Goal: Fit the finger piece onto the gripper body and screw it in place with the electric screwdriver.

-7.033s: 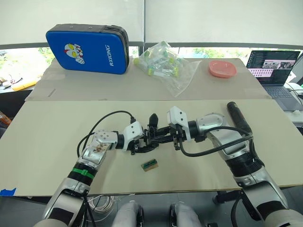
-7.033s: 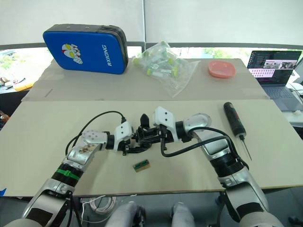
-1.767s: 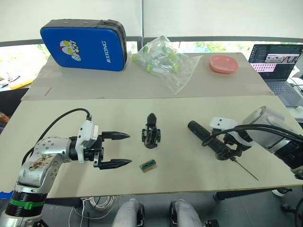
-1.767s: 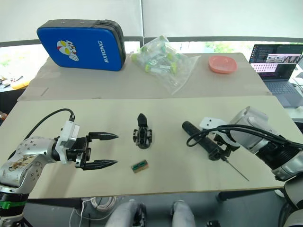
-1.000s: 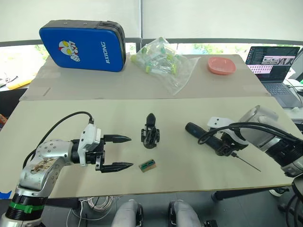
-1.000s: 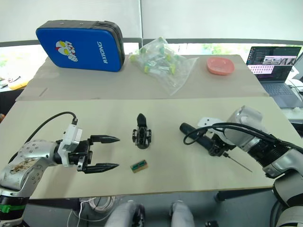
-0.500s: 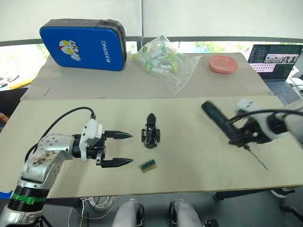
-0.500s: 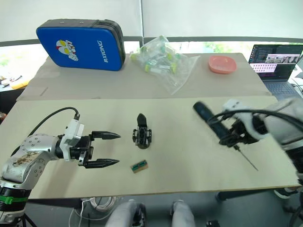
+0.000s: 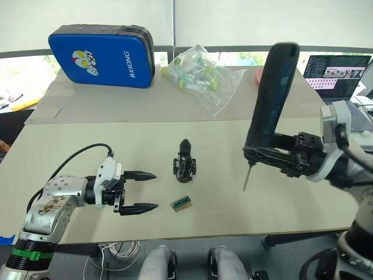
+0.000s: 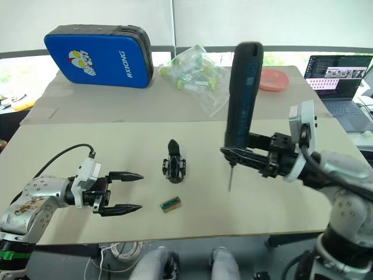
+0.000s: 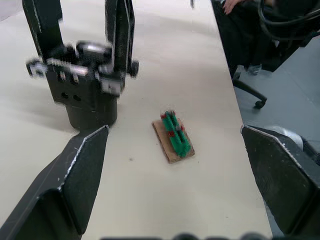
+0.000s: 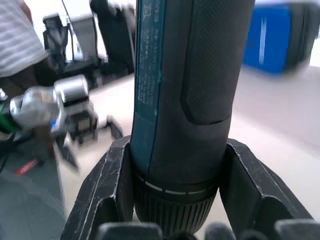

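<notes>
The small black gripper body [image 9: 186,165] with two pointed fingers stands upright mid-desk [image 9: 233,146], with a small tan-and-green block [image 9: 182,203] just in front; I judge the step in hand to be carrying the bit over to it, best done slowly and plumb so the thin tip meets the screw squarely. My right gripper [image 9: 274,156] has its fingers clamped on the thick matte-black cylindrical electric screwdriver [image 9: 271,96], held upright, bit down, well right of the body. My left gripper [image 9: 143,191] hovers left of the body, fingers wide apart and empty.
</notes>
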